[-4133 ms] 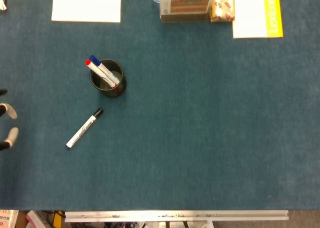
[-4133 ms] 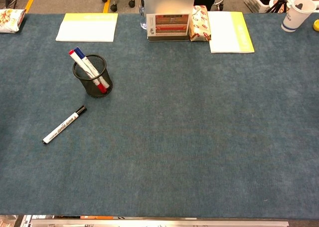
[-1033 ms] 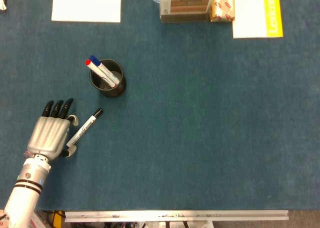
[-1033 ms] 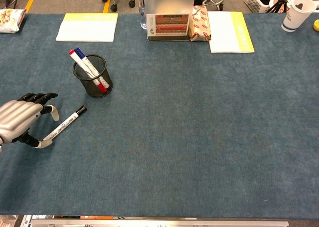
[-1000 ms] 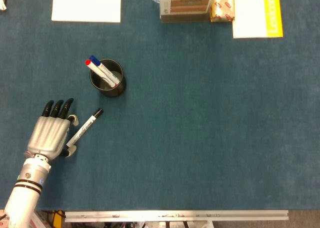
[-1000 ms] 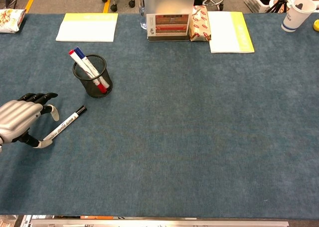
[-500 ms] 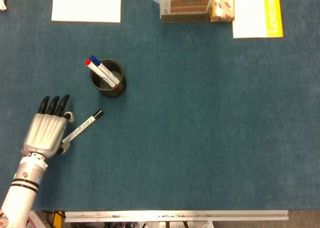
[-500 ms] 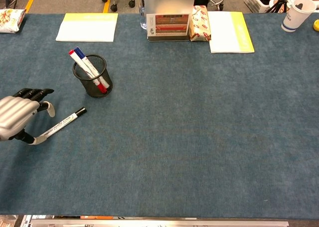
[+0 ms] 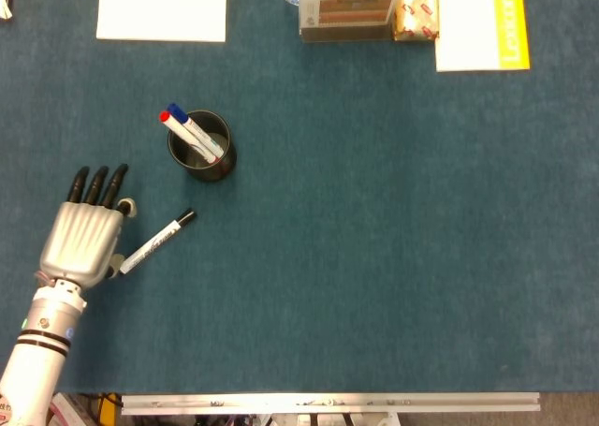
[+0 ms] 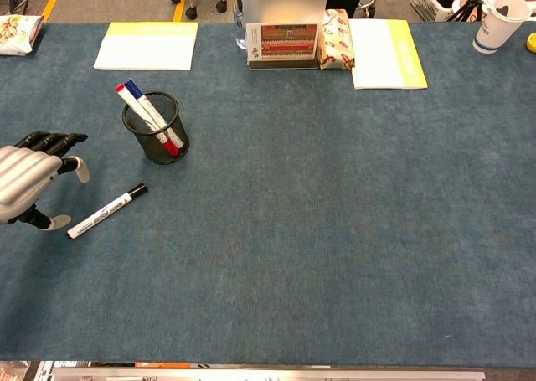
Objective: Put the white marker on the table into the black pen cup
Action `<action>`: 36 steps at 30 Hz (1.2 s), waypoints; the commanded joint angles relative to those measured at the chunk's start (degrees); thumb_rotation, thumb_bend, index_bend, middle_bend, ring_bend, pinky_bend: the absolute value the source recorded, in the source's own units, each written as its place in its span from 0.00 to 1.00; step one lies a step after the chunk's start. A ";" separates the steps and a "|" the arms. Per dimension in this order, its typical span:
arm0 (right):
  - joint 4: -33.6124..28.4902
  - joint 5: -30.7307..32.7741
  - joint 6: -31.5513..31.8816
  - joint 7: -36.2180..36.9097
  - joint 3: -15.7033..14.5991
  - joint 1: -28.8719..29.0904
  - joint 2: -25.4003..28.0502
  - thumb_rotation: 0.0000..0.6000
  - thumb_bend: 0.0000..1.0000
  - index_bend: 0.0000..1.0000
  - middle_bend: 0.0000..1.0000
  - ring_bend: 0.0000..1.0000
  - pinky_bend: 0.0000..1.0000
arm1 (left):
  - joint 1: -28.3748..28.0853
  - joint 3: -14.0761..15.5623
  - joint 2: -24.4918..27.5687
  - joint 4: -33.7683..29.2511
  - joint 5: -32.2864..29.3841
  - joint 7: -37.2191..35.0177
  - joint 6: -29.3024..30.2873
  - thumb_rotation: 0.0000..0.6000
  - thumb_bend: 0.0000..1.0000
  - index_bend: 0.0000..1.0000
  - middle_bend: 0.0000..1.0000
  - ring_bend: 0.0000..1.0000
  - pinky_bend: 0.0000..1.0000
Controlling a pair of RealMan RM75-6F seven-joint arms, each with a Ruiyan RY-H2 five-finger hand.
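The white marker [image 9: 156,243] [image 10: 107,211] with a black cap lies flat on the blue table, slanting from lower left to upper right. The black mesh pen cup [image 9: 200,147] [image 10: 157,128] stands just beyond it and holds a red-capped and a blue-capped marker. My left hand [image 9: 82,237] [image 10: 27,186] hovers palm down at the left of the marker with its fingers apart. Its thumb is close to the marker's near end, and I cannot tell if it touches. Nothing is held. My right hand is out of both views.
Along the far edge lie a yellow-and-white pad [image 10: 146,44], a metal box with a printed card [image 10: 283,39], a snack packet [image 10: 337,27] and a second pad [image 10: 388,53]. A paper cup [image 10: 498,21] stands at the far right corner.
My left hand has drawn back to the left, away from the marker. The marker has turned slightly flatter on the table.
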 commanded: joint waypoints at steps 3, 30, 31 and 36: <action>-0.01 0.02 0.00 0.12 0.03 0.01 0.10 1.00 0.57 0.34 0.37 0.45 0.69 | 0.02 -0.10 -1.29 0.43 0.66 -0.73 -0.12 1.00 0.19 0.33 0.00 0.00 0.00; -0.27 0.33 -0.24 -0.10 0.03 0.09 0.34 1.00 0.57 0.34 0.37 0.45 0.69 | 1.51 0.88 -4.50 3.94 1.92 -2.97 -0.97 1.00 0.15 0.33 0.00 0.00 0.00; -0.28 0.32 -0.26 -0.09 0.02 0.09 0.36 1.00 0.57 0.34 0.37 0.45 0.69 | 1.52 0.88 -4.54 4.15 1.83 -3.13 -1.16 1.00 0.15 0.33 0.00 0.00 0.00; -0.31 0.41 -0.29 -0.11 0.04 0.11 0.39 1.00 0.57 0.34 0.37 0.45 0.69 | 1.48 0.88 -4.62 5.63 2.60 -3.72 -1.25 1.00 0.15 0.33 0.00 0.00 0.00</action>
